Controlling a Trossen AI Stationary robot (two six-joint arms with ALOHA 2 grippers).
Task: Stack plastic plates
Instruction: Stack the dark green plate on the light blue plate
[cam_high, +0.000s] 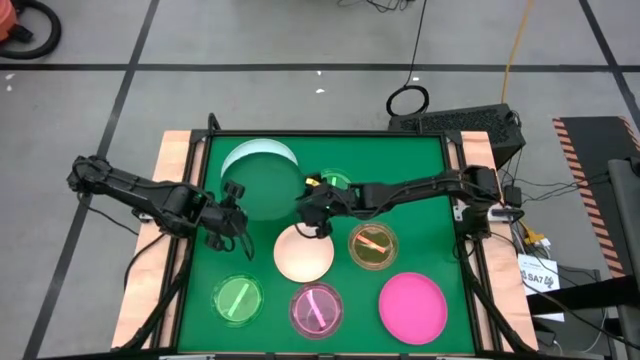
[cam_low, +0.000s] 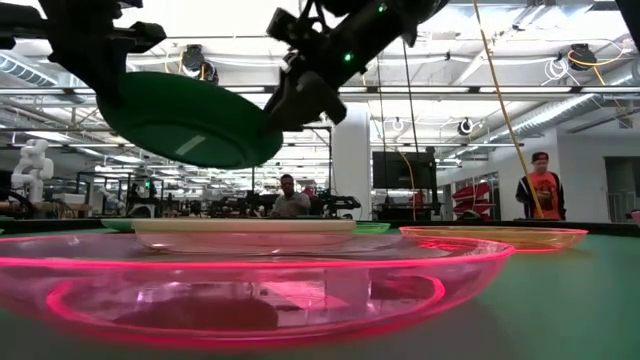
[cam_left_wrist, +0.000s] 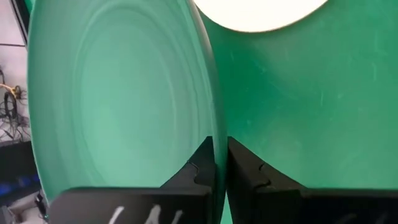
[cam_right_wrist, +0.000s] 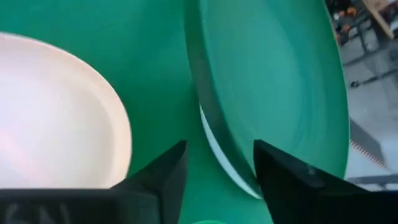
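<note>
Dark-green plate tilted in left hand

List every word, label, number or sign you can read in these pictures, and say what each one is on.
"SA7": on a white tag lying off the table's right edge in the high view; any characters after it are too small to read.
White marks on the left gripper body, at the edge of the left wrist view: cut off, unreadable.
Print on a person's orange shirt in the low view: too blurred to read.
Nothing readable on the plates.

Pale-blue plate — mostly hidden (under dark-green plate)
</note>
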